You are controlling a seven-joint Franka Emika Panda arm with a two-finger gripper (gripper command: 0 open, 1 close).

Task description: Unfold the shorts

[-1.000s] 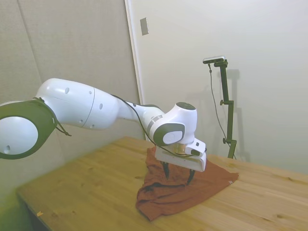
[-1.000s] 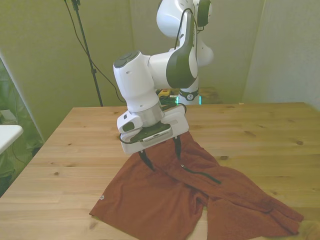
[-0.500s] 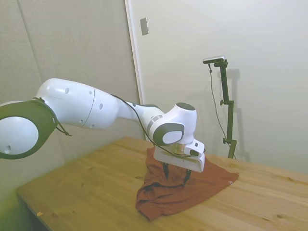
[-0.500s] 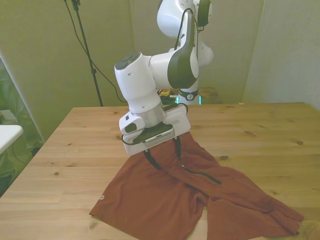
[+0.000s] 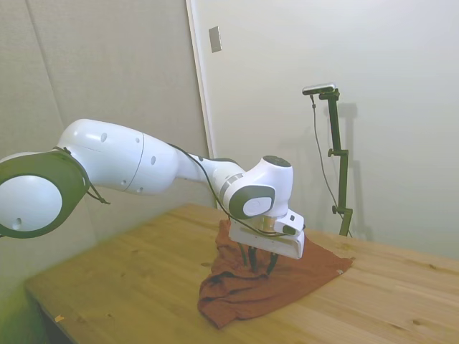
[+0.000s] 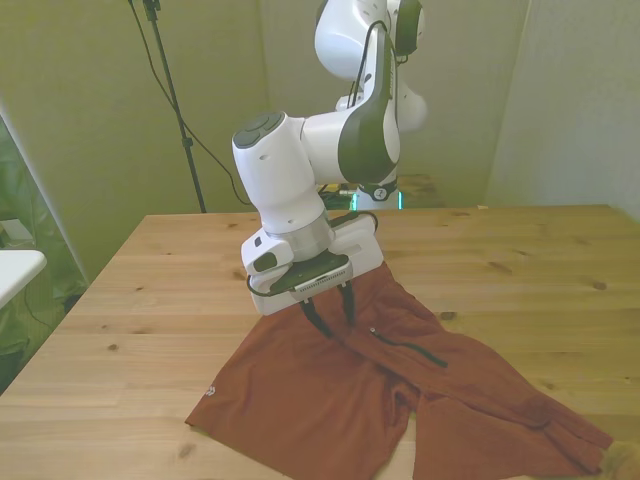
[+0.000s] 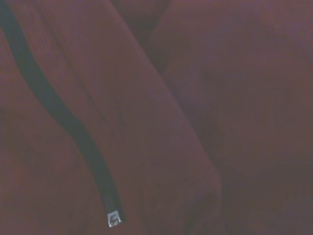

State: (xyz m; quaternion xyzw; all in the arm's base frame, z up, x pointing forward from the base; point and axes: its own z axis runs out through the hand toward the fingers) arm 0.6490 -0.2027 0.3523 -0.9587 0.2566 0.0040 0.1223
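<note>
The rust-orange shorts [image 6: 330, 400] lie rumpled on the wooden table [image 6: 150, 290], spreading toward the front view's right. A dark zipper line [image 6: 405, 350] crosses them, and a small white tag [image 6: 210, 390] sits at the edge on the front view's left. My gripper [image 6: 333, 318] points down into the upper part of the cloth, its fingers drawn close together on a raised fold. In the side view the shorts [image 5: 287, 279] bunch up under the gripper [image 5: 261, 264]. The wrist view is filled by the shorts [image 7: 195, 122] and the zipper line [image 7: 63, 122].
Bare wood of the table [image 5: 143, 279] surrounds the shorts on all sides. A white object [image 6: 15, 270] juts in at the front view's left edge, off the table. A wall stands close behind the table.
The fingers have drawn together from a wide spread onto a fold of the shorts. The cloth's edge at the front view's left has shifted slightly inward.
</note>
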